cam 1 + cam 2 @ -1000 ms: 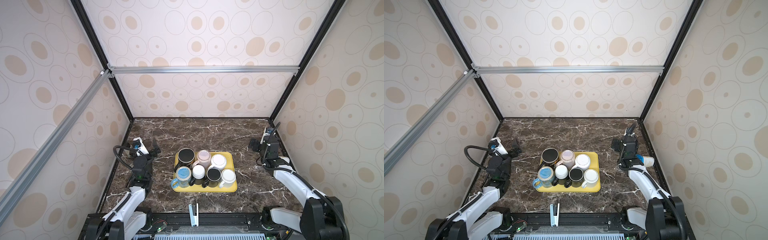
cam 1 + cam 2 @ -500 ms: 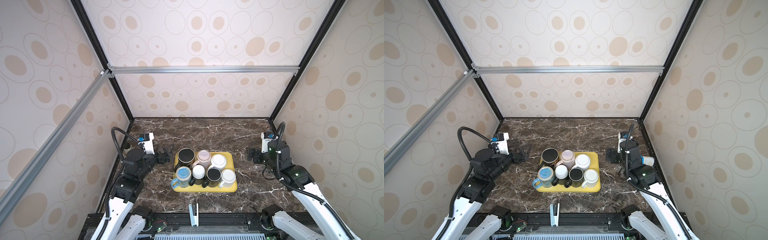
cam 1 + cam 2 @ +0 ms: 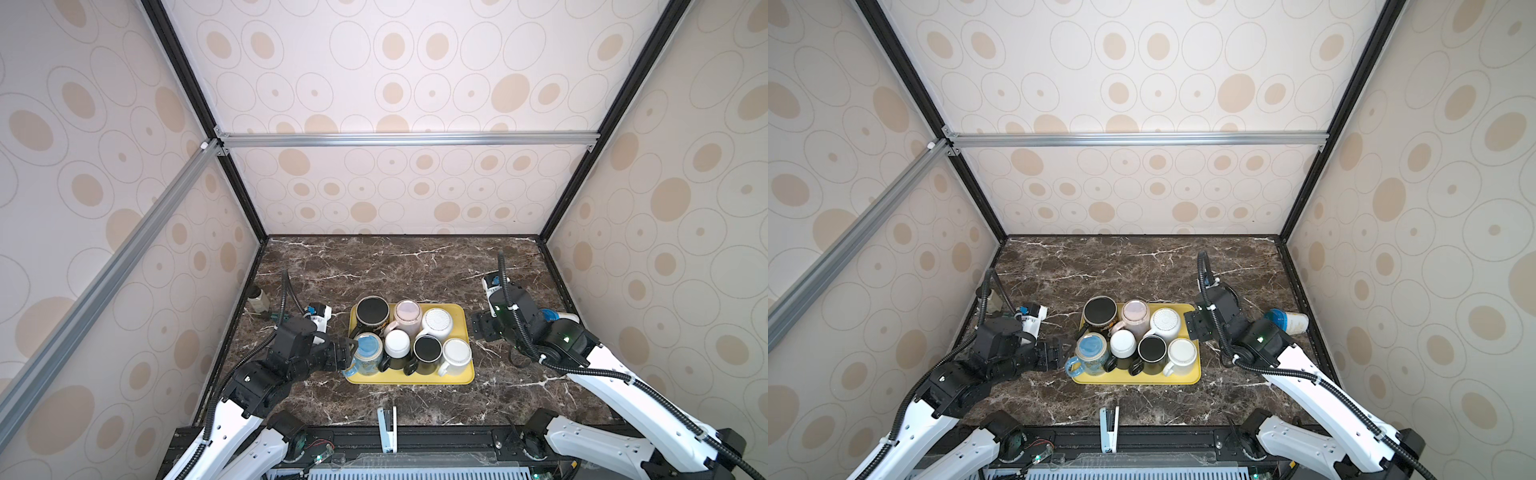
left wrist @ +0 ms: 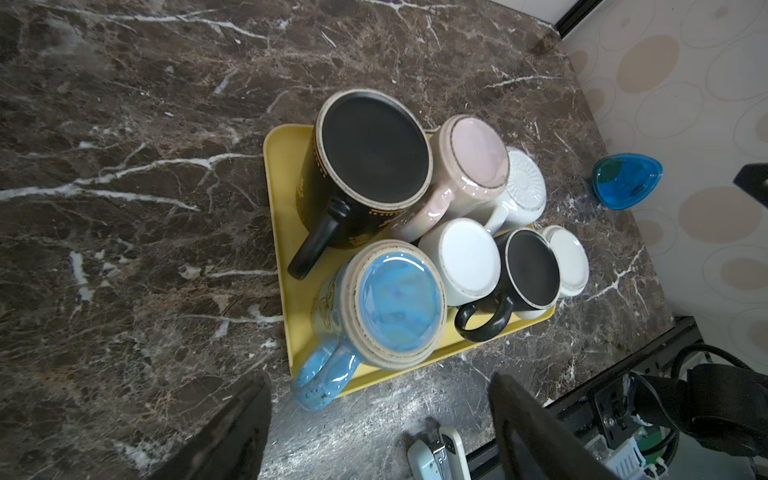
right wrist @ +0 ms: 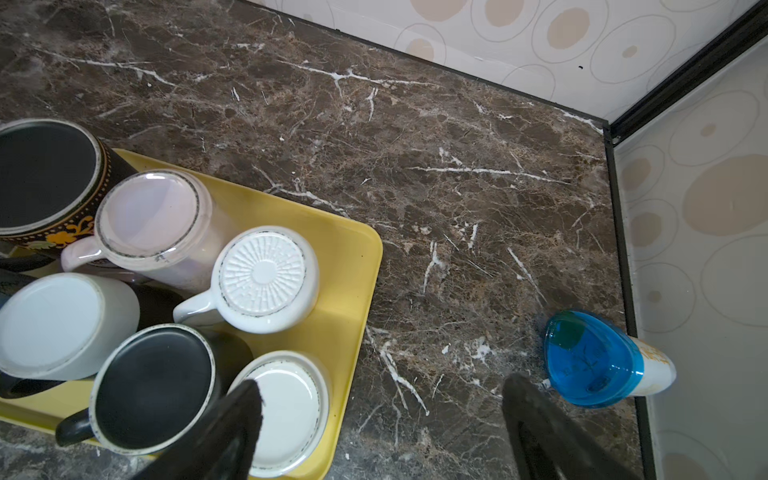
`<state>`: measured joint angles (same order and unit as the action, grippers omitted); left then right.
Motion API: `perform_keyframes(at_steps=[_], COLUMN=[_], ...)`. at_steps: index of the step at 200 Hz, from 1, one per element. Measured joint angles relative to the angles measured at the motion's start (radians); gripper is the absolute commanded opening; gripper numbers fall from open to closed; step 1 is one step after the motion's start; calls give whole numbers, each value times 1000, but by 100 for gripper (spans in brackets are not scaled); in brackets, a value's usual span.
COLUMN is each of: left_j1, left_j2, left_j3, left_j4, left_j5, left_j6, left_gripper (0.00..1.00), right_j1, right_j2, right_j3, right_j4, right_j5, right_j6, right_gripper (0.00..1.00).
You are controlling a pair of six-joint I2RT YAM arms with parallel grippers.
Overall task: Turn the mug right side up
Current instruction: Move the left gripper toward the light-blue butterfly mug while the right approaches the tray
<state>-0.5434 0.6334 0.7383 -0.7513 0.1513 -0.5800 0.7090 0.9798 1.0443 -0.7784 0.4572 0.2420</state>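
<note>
A yellow tray [image 3: 1192,372] sits on the dark marble table [image 3: 1142,266] with seven mugs packed together on it, all bottom up. Along the tray's far edge stand a large black mug [image 3: 1100,311], a pink mug [image 3: 1136,311] and a ribbed white mug [image 3: 1166,322]. Along its near edge stand a blue mug [image 3: 1091,350], a white mug [image 3: 1122,343], a small black mug [image 3: 1152,348] and a cream mug [image 3: 1182,353]. The left gripper [image 3: 1062,353] hovers just off the tray's left edge, beside the blue mug's handle. The right gripper [image 3: 1196,326] hangs at the tray's far right corner. Well right of the tray, a blue-lidded cup [image 3: 1287,321] lies on its side.
</note>
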Motion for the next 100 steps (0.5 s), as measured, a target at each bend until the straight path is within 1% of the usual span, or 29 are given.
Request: perform_keyframes(at_steps=[45, 100], left_j1=[-79, -98], left_j2=[25, 84], left_j3=[-66, -80], left_j4=[6, 25], left_j5=[-16, -20], left_j6=[-35, -51], left_gripper=[83, 86], right_j1=[6, 6], right_j2=[2, 39], right_j3=[-2, -53], right_j4=[17, 54], right_j5=[16, 30], right_j6=[-1, -1], right_gripper=[93, 93])
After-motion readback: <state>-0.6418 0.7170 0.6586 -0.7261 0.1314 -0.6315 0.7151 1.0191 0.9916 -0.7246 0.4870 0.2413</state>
